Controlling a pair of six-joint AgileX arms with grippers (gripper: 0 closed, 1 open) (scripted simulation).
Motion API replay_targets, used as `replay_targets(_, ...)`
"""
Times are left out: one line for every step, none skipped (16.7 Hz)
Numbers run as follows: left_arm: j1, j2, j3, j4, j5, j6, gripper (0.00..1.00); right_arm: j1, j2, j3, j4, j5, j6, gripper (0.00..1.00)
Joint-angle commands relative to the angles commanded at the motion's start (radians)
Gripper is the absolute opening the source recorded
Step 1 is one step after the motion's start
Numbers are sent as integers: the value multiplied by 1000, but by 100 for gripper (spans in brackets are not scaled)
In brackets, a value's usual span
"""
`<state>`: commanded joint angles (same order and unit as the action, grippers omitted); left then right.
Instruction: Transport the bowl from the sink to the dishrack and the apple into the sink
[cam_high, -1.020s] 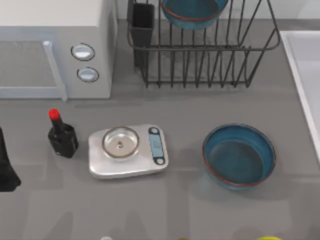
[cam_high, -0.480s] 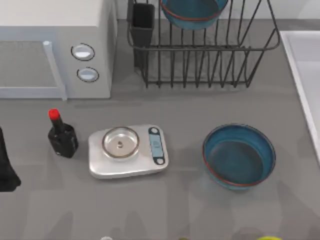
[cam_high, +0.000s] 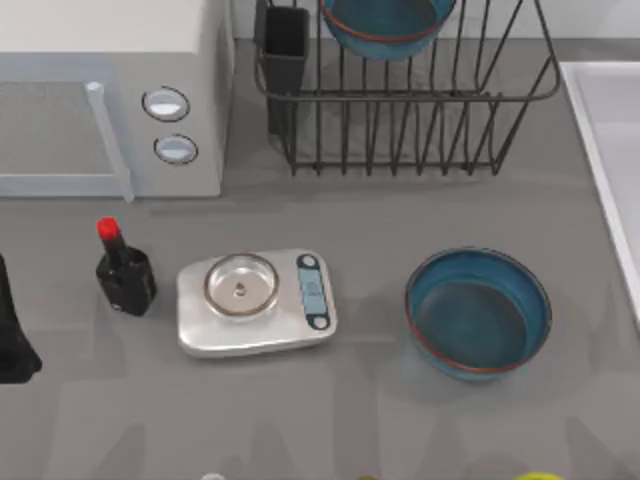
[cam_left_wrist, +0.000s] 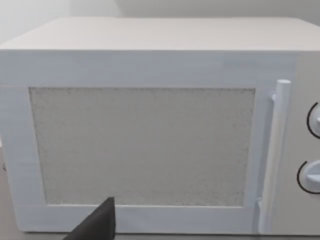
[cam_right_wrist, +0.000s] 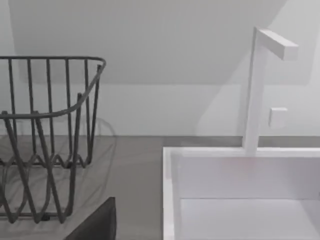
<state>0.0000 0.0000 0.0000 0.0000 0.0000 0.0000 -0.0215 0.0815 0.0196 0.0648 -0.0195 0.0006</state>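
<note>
Bowl (cam_high: 478, 313) transport inspection, starting at the grippers: a dark finger tip (cam_left_wrist: 97, 226) of the left gripper pokes into the left wrist view, and a like dark tip (cam_right_wrist: 95, 223) of the right gripper pokes into the right wrist view; whether either gripper is parted or closed cannot be told. A dark object stands on the table at the left edge of the top view.

Outward from the left wrist: the white microwave (cam_left_wrist: 150, 125) stands facing it, door closed, vertical handle (cam_left_wrist: 272, 155) beside two round buttons.

Outward from the right wrist: the sink (cam_right_wrist: 167, 190), a white basin with raised rim, lies just beside the end of the dishrack (cam_right_wrist: 45, 140); a white angular faucet (cam_right_wrist: 260, 85) rises behind the basin.

On the table: the teal-blue bowl rests upright on the grey surface, right of centre, near the sink's rim but outside it, and apart from the rack. A second alike bowl (cam_high: 385, 25) stands inside the dishrack, beside the dark utensil cup (cam_high: 286, 50). A silver scale (cam_high: 255, 302) sits left of the bowl, and a black bottle with red cap (cam_high: 123, 270) is left of that.
</note>
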Motion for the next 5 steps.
replay_targets(0, 0, 0, 0, 0, 0, 100, 10, -37, -9, -29, 9, 0, 100)
replay_targets(0, 0, 0, 0, 0, 0, 100, 16, -62, -15, -49, 15, 0, 100)
replay_targets(0, 0, 0, 0, 0, 0, 100, 20, -76, -18, -61, 18, -1, 100)
replay_targets(0, 0, 0, 0, 0, 0, 100, 22, -82, -20, -65, 20, -1, 100)
replay_targets(0, 0, 0, 0, 0, 0, 100, 22, -82, -20, -65, 20, -1, 100)
